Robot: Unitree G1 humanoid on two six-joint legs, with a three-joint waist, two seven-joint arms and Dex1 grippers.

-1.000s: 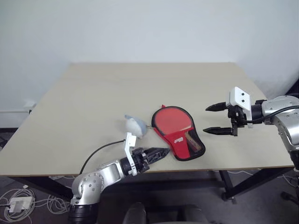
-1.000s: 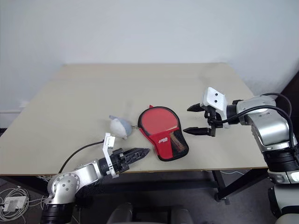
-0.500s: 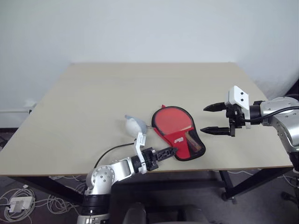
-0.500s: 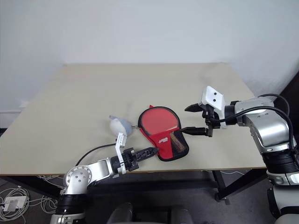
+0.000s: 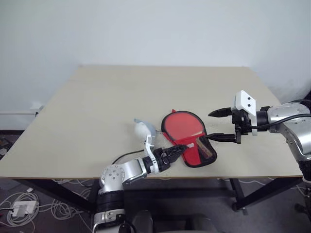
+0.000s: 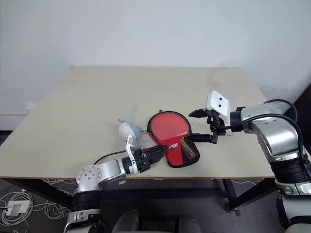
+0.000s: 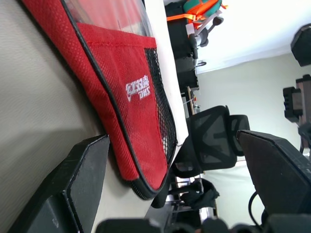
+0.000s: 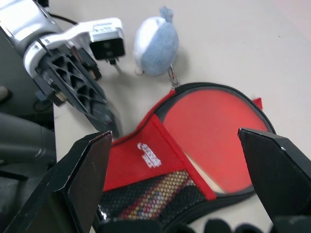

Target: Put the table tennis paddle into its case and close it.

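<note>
The case point(image 5: 193, 151), a red pouch with a black mesh panel and white logo, lies open near the table's front edge. In it rests the table tennis paddle point(image 5: 183, 126), its round red face under clear plastic and its handle under the red flap and mesh. My left gripper point(image 5: 182, 147) is open and low over the table, with its fingertips at the case's near left edge; in the left wrist view the case's point(image 7: 138, 97) lower end lies between its fingers point(image 7: 80, 179). To the right of the case hovers my right gripper point(image 5: 208, 126), open, its lower finger over the mesh end.
A small pale blue lump point(image 5: 145, 128) on a short chain lies just left of the case, close to my left arm. The beige table point(image 5: 121, 92) has a front edge right behind my left wrist. Cables point(image 5: 19, 208) lie on the floor at the left.
My left arm has swung right and forward, from the table's front edge to the case's near left edge. The right gripper has hardly moved. The camera has shifted a little.
</note>
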